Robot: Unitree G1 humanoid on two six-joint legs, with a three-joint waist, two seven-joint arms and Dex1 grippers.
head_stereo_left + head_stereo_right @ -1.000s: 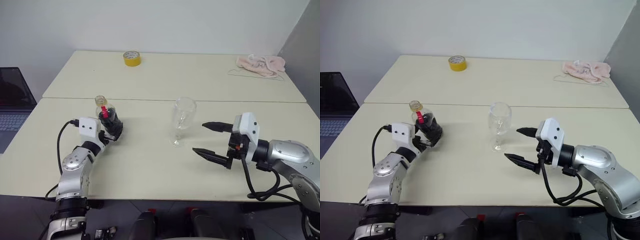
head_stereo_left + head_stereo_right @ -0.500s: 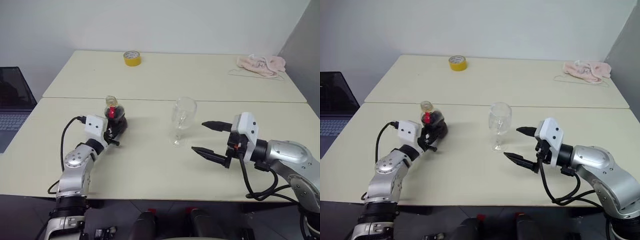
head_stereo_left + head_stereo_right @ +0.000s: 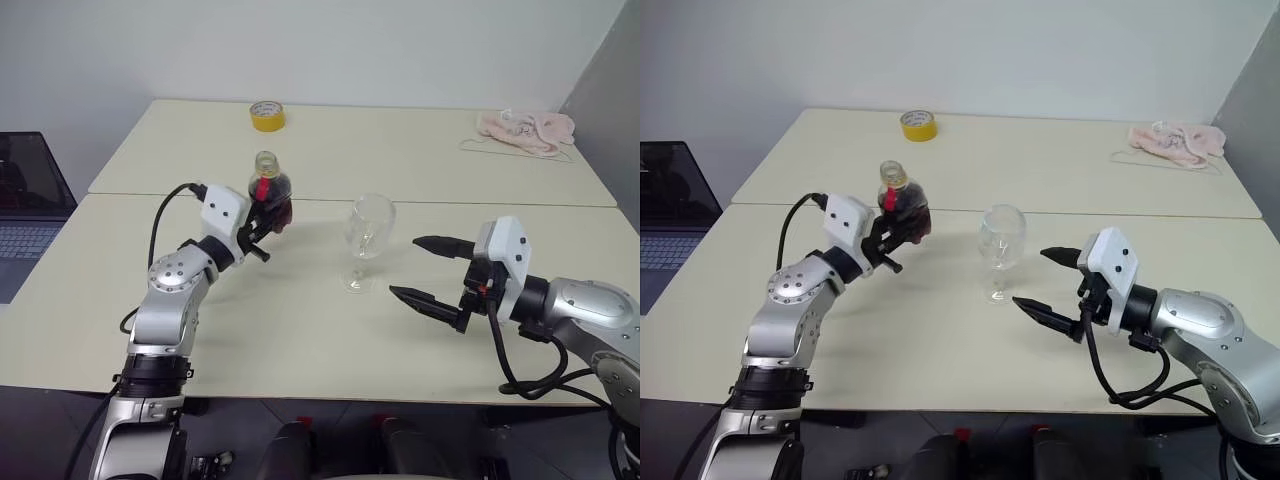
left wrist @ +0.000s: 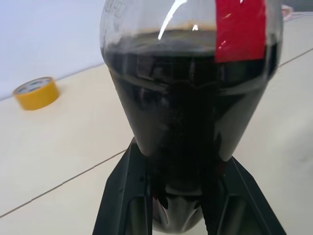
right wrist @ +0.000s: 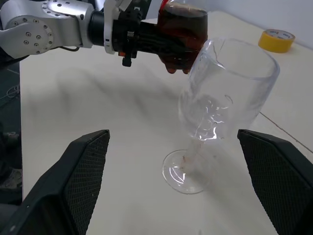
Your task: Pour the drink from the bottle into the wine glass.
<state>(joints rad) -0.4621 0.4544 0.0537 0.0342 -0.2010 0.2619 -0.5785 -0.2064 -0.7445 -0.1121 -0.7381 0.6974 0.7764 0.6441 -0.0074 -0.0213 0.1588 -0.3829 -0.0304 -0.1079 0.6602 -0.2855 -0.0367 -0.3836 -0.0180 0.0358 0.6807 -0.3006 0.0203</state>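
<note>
Two sets of fingers flanked the wine glass (image 3: 366, 240) on the counter (image 3: 300, 330).
Left fingers (image 3: 268, 222) pinched the upright bottle (image 3: 268, 198) of drink (image 4: 186, 117), raised off the counter; right fingers (image 3: 432, 270) stood spread, empty, beside the glass.

Left arm (image 3: 172, 300): silver-grey metal segments, rounded joint housing ringed with small screws, black collar bands. White box-shaped camera module (image 3: 222, 209) behind left gripper (image 3: 272, 222); black cable loops from it back along forearm. Gripper fingers black, tapered. Right arm (image 3: 585, 310): same silver shell, white module (image 3: 503, 250), looped black cable, mesh-textured black finger pads (image 5: 73, 181).
</note>
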